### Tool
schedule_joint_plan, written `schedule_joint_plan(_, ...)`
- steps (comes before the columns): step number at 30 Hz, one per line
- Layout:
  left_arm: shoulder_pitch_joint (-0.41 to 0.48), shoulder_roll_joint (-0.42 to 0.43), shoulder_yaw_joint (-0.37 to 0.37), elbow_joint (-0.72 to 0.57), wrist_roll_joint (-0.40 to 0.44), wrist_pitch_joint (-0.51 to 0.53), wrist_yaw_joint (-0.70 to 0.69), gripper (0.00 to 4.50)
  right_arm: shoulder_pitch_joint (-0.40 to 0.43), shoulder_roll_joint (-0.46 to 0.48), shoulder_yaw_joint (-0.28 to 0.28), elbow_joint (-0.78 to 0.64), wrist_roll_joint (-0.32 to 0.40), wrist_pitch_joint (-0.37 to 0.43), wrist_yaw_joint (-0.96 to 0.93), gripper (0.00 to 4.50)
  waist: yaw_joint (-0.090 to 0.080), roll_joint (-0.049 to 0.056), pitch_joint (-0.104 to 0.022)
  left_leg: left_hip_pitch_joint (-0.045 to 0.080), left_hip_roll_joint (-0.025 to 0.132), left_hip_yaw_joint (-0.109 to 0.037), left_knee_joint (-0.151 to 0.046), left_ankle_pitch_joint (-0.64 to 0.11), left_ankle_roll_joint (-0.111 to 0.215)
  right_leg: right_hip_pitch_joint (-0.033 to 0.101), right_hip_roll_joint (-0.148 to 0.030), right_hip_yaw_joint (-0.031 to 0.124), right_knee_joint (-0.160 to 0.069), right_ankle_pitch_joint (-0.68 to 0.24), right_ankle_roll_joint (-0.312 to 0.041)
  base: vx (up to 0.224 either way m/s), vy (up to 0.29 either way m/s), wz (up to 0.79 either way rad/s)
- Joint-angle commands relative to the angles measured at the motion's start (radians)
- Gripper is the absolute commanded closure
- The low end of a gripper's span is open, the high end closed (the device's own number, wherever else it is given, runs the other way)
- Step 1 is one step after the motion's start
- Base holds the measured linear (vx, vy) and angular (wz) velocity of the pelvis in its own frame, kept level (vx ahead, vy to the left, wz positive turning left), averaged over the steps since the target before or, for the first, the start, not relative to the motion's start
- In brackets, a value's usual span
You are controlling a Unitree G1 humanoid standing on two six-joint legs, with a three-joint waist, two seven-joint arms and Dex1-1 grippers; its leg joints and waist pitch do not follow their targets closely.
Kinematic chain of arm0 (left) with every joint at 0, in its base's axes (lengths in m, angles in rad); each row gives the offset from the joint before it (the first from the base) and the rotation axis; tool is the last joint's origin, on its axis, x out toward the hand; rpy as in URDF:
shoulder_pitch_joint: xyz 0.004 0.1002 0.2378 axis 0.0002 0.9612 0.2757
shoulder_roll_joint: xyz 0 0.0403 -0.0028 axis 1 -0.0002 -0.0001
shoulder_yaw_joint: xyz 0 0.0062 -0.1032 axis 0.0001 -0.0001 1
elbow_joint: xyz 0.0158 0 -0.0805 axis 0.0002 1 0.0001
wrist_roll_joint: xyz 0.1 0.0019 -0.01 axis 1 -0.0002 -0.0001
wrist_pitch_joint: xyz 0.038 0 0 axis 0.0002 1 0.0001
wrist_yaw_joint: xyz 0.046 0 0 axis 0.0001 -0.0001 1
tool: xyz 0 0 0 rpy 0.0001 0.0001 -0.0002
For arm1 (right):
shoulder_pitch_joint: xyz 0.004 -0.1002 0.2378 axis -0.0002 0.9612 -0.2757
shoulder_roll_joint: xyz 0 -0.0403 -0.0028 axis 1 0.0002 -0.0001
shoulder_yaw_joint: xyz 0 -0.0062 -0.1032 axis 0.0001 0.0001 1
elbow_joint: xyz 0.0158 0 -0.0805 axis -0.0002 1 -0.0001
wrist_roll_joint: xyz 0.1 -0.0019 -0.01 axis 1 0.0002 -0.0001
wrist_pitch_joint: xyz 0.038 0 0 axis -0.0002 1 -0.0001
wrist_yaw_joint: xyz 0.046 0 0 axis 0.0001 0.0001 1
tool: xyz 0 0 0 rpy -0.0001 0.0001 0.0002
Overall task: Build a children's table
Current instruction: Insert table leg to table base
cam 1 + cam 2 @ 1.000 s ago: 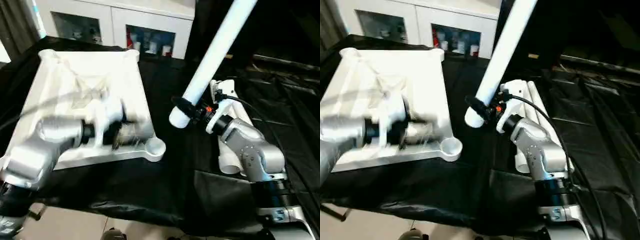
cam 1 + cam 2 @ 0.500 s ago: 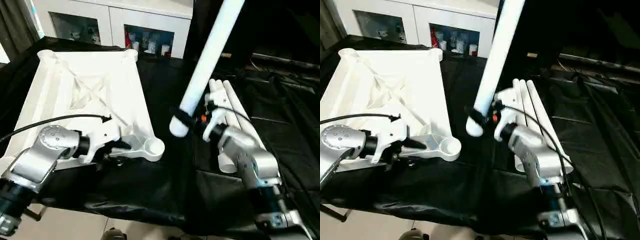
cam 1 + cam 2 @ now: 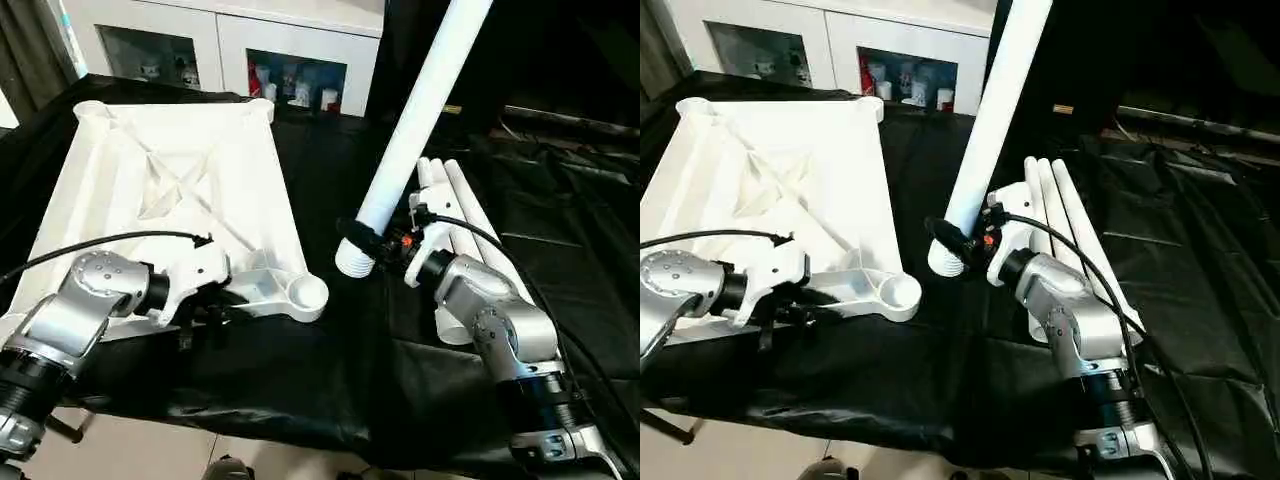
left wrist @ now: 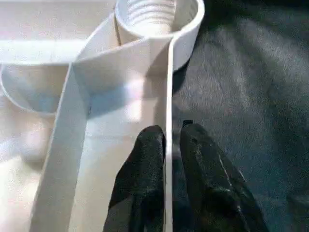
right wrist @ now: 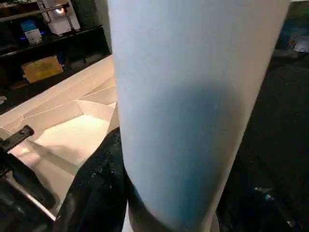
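The white table top (image 3: 170,180) lies ribbed underside up on the black cloth, its near right corner socket (image 3: 305,292) empty and threaded inside. My left gripper (image 4: 169,133) is at the top's near edge, just left of that socket. Its two black fingers (image 4: 145,150) are closing on the thin raised rim between them. My right gripper (image 3: 372,240) is shut on a long white leg (image 3: 420,110). The leg is tilted up and away, and its ridged lower end (image 3: 353,262) hangs right of the socket, apart from it. More legs (image 3: 455,200) lie side by side behind my right arm.
Black cloth (image 3: 300,380) covers the work table, and its front edge runs just below my arms. A white cabinet (image 3: 230,50) with glass doors stands behind the table top. Creased black sheeting (image 3: 570,200) spreads to the right.
My left gripper has come down from above the top's near right part to its near rim by the socket, and its fingers are closing on the rim. The held leg's lower end has shifted only slightly.
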Motion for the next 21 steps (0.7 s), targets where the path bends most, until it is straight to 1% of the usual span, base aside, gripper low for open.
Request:
schedule_joint_plan(1,-0.02,-0.005,-0.006,0.01,0.014,-0.011,-0.006,4.04,0.007,-0.009,-0.01,-0.025,-0.001,-0.009,0.003,2.61,0.001,0.038,-0.073,0.011,0.038,-0.013,-0.076,-0.184,-0.05,0.056,-0.096,0.064,-0.07,-0.139,-0.168,0.0,0.0,0.0)
schedule_joint_plan(4,-0.022,-0.01,-0.003,0.024,0.015,-0.012,-0.002,4.31,0.006,-0.01,-0.009,-0.024,0.002,-0.002,0.011,2.61,0.001,0.038,-0.074,0.011,0.038,-0.013,-0.076,-0.185,-0.051,0.057,-0.096,0.063,-0.067,-0.127,-0.174,0.0,0.0,0.0)
schedule_joint_plan(5,-0.023,-0.015,-0.001,0.028,0.016,-0.01,0.001,4.31,0.005,-0.012,-0.008,-0.023,0.004,0.004,0.016,2.61,0.001,0.038,-0.075,0.011,0.038,-0.013,-0.075,-0.181,-0.051,0.057,-0.097,0.063,-0.067,-0.122,-0.176,0.0,0.0,0.0)
schedule_joint_plan(6,-0.023,-0.021,0.001,0.032,0.014,-0.006,0.004,4.46,0.005,-0.014,-0.007,-0.024,0.008,0.012,0.022,2.61,0.001,0.034,-0.074,0.01,0.039,-0.013,-0.075,-0.177,-0.048,0.058,-0.097,0.064,-0.066,-0.121,-0.177,0.0,0.0,0.0)
schedule_joint_plan(7,-0.023,-0.025,0.002,0.034,0.013,-0.003,0.005,4.48,0.005,-0.015,-0.006,-0.024,0.011,0.018,0.026,2.61,0.001,0.035,-0.073,0.01,0.038,-0.012,-0.075,-0.18,-0.045,0.057,-0.097,0.064,-0.068,-0.128,-0.177,0.0,0.0,0.0)
schedule_joint_plan(8,-0.026,-0.046,0.004,0.044,0.012,0.001,0.012,4.48,0.003,-0.022,0.0,-0.027,0.02,0.041,0.042,2.61,0.001,0.034,-0.073,0.011,0.038,-0.012,-0.075,-0.181,-0.044,0.058,-0.098,0.064,-0.069,-0.133,-0.177,0.0,0.0,0.0)
schedule_joint_plan(9,-0.034,-0.088,0.003,0.057,0.008,0.012,0.033,4.5,-0.001,-0.03,0.014,-0.025,0.026,0.075,0.06,2.61,0.002,0.032,-0.072,0.011,0.038,-0.011,-0.075,-0.179,-0.04,0.058,-0.097,0.064,-0.071,-0.142,-0.175,0.0,0.0,0.0)
schedule_joint_plan(10,-0.038,-0.105,0.002,0.06,0.007,0.016,0.043,4.5,-0.004,-0.032,0.02,-0.022,0.025,0.084,0.064,2.61,0.004,0.03,-0.072,0.012,0.038,-0.011,-0.074,-0.179,-0.038,0.058,-0.097,0.064,-0.072,-0.154,-0.173,0.0,0.0,0.0)
schedule_joint_plan(11,-0.042,-0.128,-0.001,0.057,0.006,0.02,0.056,4.5,-0.008,-0.034,0.03,-0.013,0.015,0.076,0.071,2.61,0.004,0.024,-0.071,0.009,0.037,-0.011,-0.074,-0.18,-0.032,0.061,-0.1,0.064,-0.075,-0.179,-0.165,0.0,0.0,0.0)
schedule_joint_plan(12,-0.046,-0.148,-0.005,0.053,0.005,0.024,0.064,4.5,-0.014,-0.034,0.036,-0.003,0.007,0.072,0.074,2.61,0.007,0.027,-0.072,0.007,0.036,-0.011,-0.072,-0.175,-0.029,0.061,-0.104,0.064,-0.077,-0.208,-0.156,0.0,0.0,0.0)
schedule_joint_plan(14,-0.052,-0.183,-0.012,0.046,0.001,0.03,0.078,4.5,-0.025,-0.033,0.044,0.017,-0.004,0.065,0.078,2.61,0.008,0.028,-0.072,0.008,0.038,-0.01,-0.071,-0.169,-0.025,0.057,-0.104,0.065,-0.08,-0.223,-0.152,0.0,0.0,0.0)
schedule_joint_plan(15,-0.057,-0.208,-0.018,0.045,0.002,0.032,0.091,4.5,-0.035,-0.032,0.049,0.033,-0.013,0.057,0.078,2.61,0.008,0.026,-0.073,0.008,0.038,-0.01,-0.071,-0.164,-0.024,0.058,-0.103,0.065,-0.08,-0.223,-0.151,0.0,0.0,0.0)
schedule_joint_plan(18,-0.067,-0.255,-0.043,0.064,0.035,0.019,0.115,4.5,-0.066,-0.028,0.046,0.074,-0.029,0.05,0.075,2.61,0.015,0.027,-0.075,0.009,0.039,-0.008,-0.069,-0.148,-0.016,0.056,-0.102,0.065,-0.079,-0.198,-0.154,0.0,0.0,0.0)
schedule_joint_plan(19,-0.068,-0.256,-0.043,0.066,0.037,0.018,0.116,4.5,-0.067,-0.028,0.046,0.076,-0.03,0.05,0.075,2.61,0.017,0.027,-0.076,0.008,0.039,-0.009,-0.07,-0.145,-0.017,0.057,-0.102,0.064,-0.076,-0.194,-0.152,0.0,0.0,0.0)
schedule_joint_plan(21,-0.071,-0.283,-0.047,0.089,0.061,-0.001,0.127,4.5,-0.085,-0.032,0.053,0.099,-0.046,0.052,0.081,2.61,0.019,0.028,-0.075,0.008,0.038,-0.008,-0.069,-0.147,-0.015,0.056,-0.101,0.064,-0.079,-0.191,-0.147,0.0,0.0,0.0)
